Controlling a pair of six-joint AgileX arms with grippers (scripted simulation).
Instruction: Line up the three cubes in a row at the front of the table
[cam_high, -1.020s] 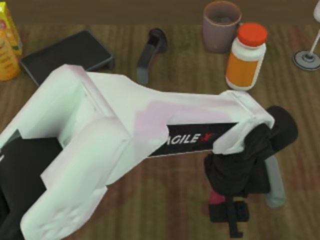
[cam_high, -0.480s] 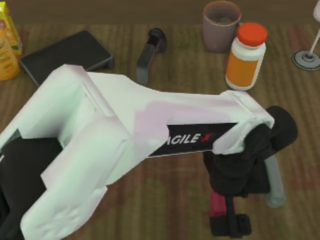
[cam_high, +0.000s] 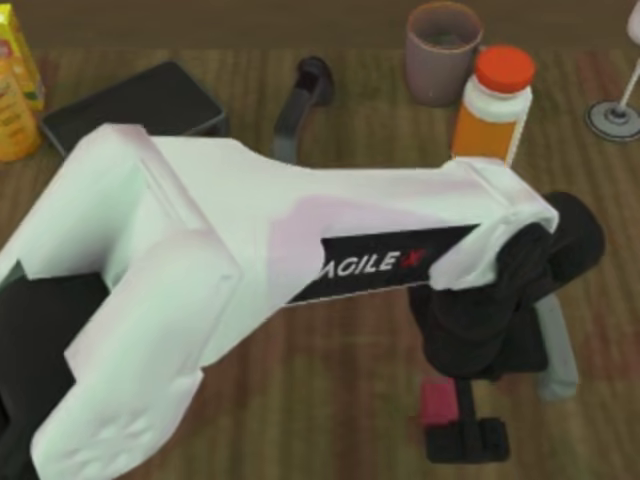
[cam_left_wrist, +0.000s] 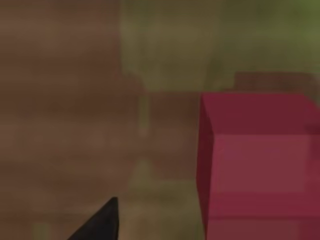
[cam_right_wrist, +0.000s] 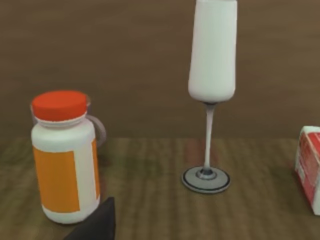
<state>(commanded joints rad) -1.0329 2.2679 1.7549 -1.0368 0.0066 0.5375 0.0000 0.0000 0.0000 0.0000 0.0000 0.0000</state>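
Note:
The small dark red cube (cam_high: 436, 401) rests on the wood-grain table (cam_high: 340, 400) near the front right. My left arm reaches across from the left, and its gripper (cam_high: 466, 438) hangs right over the cube, open. In the left wrist view the red cube (cam_left_wrist: 257, 167) fills one side, and a gap separates it from the one fingertip (cam_left_wrist: 102, 222) that shows. A pale blue-grey part of the gripper peeks out from under the wrist on the right. The deep blue cube is hidden. My right gripper (cam_right_wrist: 160, 227) is parked out of the top view.
Along the back stand a yellow carton (cam_high: 15, 85), a dark grey tray (cam_high: 130, 108), a black handle-shaped object (cam_high: 300, 105), a mug (cam_high: 443, 50), an orange pill bottle (cam_high: 495, 105) and a wine glass (cam_high: 613, 115). The right wrist view adds a red-and-white carton (cam_right_wrist: 310, 170).
My left arm has lifted slightly and shifted a little right. More of the red cube now shows beside the gripper, and the cube has stayed on the table.

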